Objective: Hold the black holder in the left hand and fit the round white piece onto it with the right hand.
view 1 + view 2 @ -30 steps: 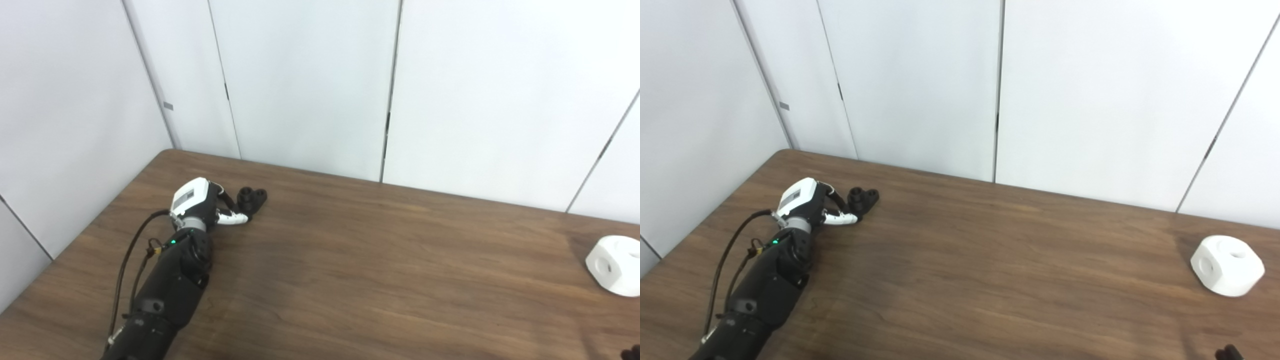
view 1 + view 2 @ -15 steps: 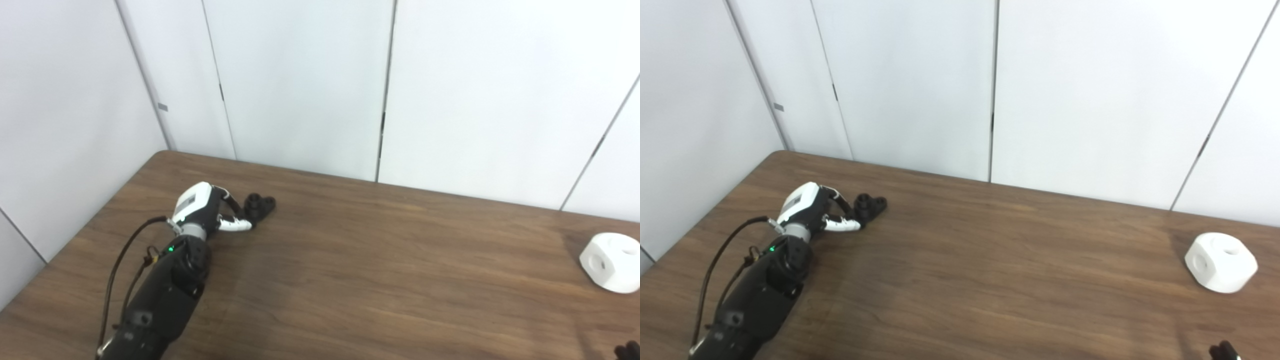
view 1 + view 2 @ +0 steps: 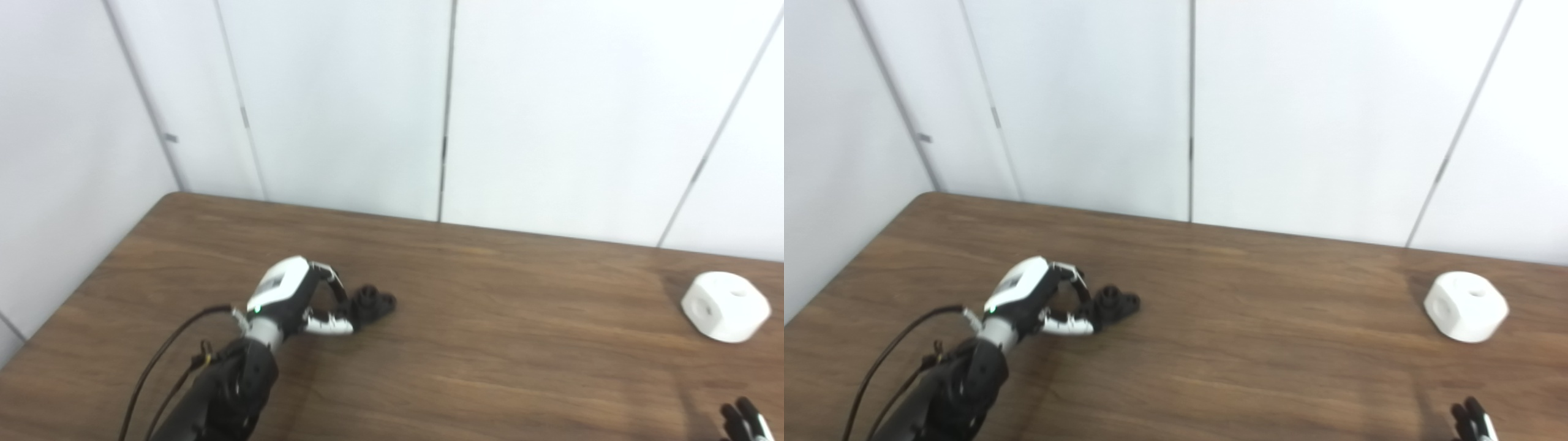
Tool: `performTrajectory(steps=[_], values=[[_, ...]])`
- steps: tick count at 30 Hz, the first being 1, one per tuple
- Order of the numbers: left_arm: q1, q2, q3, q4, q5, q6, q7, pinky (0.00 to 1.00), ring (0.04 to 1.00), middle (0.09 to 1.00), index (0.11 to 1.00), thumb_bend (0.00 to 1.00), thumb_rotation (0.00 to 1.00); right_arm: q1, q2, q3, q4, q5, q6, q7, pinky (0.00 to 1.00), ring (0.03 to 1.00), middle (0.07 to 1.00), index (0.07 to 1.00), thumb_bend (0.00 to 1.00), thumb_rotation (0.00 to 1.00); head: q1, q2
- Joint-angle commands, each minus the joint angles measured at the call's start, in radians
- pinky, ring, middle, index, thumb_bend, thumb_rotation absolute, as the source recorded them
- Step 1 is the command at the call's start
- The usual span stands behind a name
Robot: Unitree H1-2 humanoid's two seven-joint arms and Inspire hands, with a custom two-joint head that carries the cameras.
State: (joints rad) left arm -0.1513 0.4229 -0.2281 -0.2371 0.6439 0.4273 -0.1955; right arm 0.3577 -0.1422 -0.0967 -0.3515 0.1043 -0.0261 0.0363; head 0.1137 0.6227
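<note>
Left eye view: the black holder (image 3: 371,304) is pinched by the left hand (image 3: 298,300) at table level, the white piece (image 3: 726,305) lies untouched far right, and the right hand (image 3: 744,421), seemingly spread, must be brought to it.

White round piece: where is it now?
The white round piece sits alone at the table's far right, beyond the right robot hand.
</note>
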Motion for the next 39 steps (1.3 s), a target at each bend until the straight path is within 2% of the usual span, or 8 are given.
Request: performTrajectory(steps=[1,4,8,11,13,18,26,39], values=[[-0.003,-0.001,-0.013,-0.066,0.013,0.003,-0.031,0.79,0.89,0.815,0.488,0.52,0.04,0.002,0.017,0.01,-0.039,-0.01,-0.001,-0.001,1.0,1.0,0.955,0.967,0.56,0.88,0.001,0.001],[0.031,-0.015,-0.037,-0.122,0.022,-0.016,-0.054,0.82,0.905,0.816,0.487,0.52,0.04,0.004,0.026,0.018,-0.064,-0.026,0.016,-0.007,1.0,1.0,0.953,0.963,0.56,0.87,-0.036,0.029],[0.076,-0.019,-0.094,-0.191,0.077,-0.07,-0.067,0.78,0.862,0.801,0.487,0.52,0.04,0.006,0.033,0.03,-0.103,-0.045,0.048,-0.018,1.0,1.0,0.941,0.95,0.58,0.87,-0.092,0.068],[0.106,-0.032,-0.12,-0.229,0.113,-0.094,-0.079,0.78,0.854,0.793,0.487,0.52,0.05,0.011,0.042,0.039,-0.124,-0.046,0.065,-0.02,1.0,1.0,0.942,0.953,0.56,0.86,-0.116,0.07],[0.131,-0.043,-0.135,-0.249,0.124,-0.114,-0.085,0.83,0.847,0.785,0.486,0.52,0.05,0.014,0.048,0.048,-0.133,-0.051,0.07,-0.024,1.0,1.0,0.947,0.959,0.55,0.86,-0.132,0.072],[0.196,-0.072,-0.168,-0.283,0.135,-0.178,-0.085,0.88,0.835,0.77,0.486,0.52,0.05,0.016,0.066,0.073,-0.157,-0.073,0.101,-0.044,1.0,1.0,0.944,0.956,0.53,0.87,-0.163,0.085],[0.259,-0.119,-0.188,-0.303,0.127,-0.218,-0.117,0.9,0.838,0.771,0.485,0.52,0.05,0.012,0.08,0.11,-0.193,-0.1,0.149,-0.078,1.0,1.0,0.949,0.95,0.56,0.89,-0.205,0.116],[0.313,-0.117,-0.199,-0.296,0.185,-0.315,-0.122,0.9,0.843,0.78,0.485,0.52,0.05,-0.003,0.072,0.136,-0.232,-0.114,0.208,-0.112,1.0,1.0,0.943,0.943,0.63,0.89,-0.254,0.141]])
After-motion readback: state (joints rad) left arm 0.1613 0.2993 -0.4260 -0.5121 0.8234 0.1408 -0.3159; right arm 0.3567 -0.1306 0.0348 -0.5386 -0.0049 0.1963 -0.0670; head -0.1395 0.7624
